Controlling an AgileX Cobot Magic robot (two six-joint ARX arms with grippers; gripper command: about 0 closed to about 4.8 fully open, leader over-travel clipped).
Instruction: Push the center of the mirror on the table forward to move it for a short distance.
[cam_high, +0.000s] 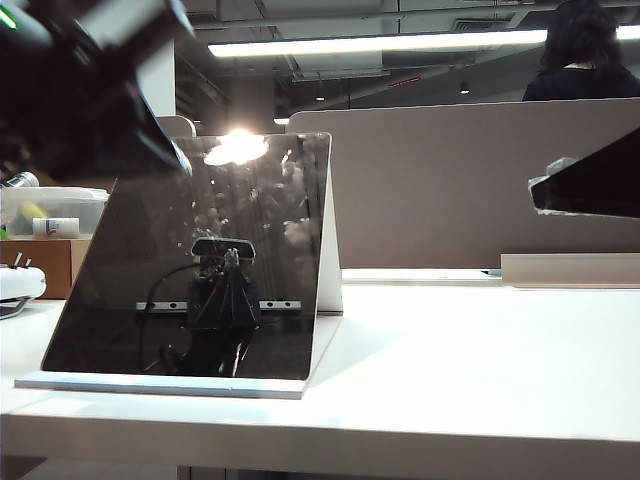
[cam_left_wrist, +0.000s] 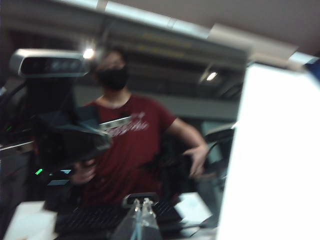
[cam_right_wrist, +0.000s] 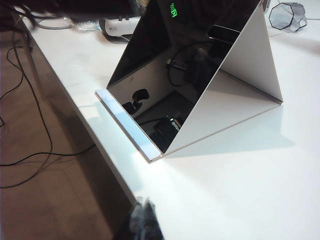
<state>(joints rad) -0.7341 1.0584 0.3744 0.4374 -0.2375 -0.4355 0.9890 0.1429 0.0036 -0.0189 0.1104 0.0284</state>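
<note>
Mirror apparently just beside left end effector; right end effector apart.

No text is reading clearly anywhere. In the right wrist view, small green glowing characters are showing in the mirror near its upper edge, too small to read. In the left wrist view, pale lettering is running across the chest of a red shirt, blurred beyond reading. In the exterior view, a small container is carrying an illegible label.
</note>
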